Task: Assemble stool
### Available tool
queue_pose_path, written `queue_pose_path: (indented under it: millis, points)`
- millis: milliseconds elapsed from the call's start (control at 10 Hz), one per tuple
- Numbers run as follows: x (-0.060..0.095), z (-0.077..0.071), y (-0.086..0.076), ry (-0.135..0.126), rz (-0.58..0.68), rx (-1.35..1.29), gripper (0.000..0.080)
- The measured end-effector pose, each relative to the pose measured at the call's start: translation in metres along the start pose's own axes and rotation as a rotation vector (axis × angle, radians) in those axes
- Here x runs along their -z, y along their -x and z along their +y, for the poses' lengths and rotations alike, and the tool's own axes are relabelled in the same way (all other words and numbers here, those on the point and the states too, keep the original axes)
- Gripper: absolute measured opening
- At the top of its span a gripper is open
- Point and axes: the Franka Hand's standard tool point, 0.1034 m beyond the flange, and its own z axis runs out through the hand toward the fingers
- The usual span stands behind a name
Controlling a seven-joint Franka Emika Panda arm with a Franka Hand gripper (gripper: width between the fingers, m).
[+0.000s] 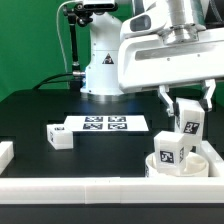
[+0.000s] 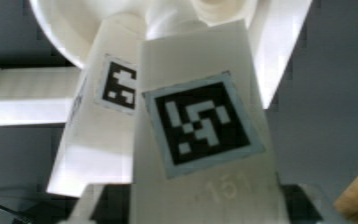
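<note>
My gripper (image 1: 187, 104) is shut on a white stool leg (image 1: 188, 124) that carries a black-and-white tag, and holds it upright just above the round white seat (image 1: 196, 163) at the front of the exterior view's right. A second tagged leg (image 1: 168, 149) stands in the seat next to the held one. A third leg (image 1: 60, 137) lies loose on the black table toward the exterior view's left. In the wrist view the held leg (image 2: 202, 115) runs out from between the dark fingers (image 2: 304, 200) of the gripper (image 2: 202, 203), beside the standing leg (image 2: 117, 88) and the seat (image 2: 78, 25).
The marker board (image 1: 102, 124) lies flat at mid-table behind the loose leg. A long white border rail (image 1: 90, 190) runs along the table's front edge and a short rail piece (image 1: 5, 152) sits at the exterior view's left. The robot base (image 1: 100, 65) stands at the back.
</note>
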Motion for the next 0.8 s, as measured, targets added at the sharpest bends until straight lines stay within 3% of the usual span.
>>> queue_pose_path:
  millis: [500,800]
  points:
    - [-0.001,-0.011,0.009,-0.011,0.020,-0.011,0.0327]
    - [-0.001,-0.009,0.008,-0.007,0.042,-0.009,0.0327]
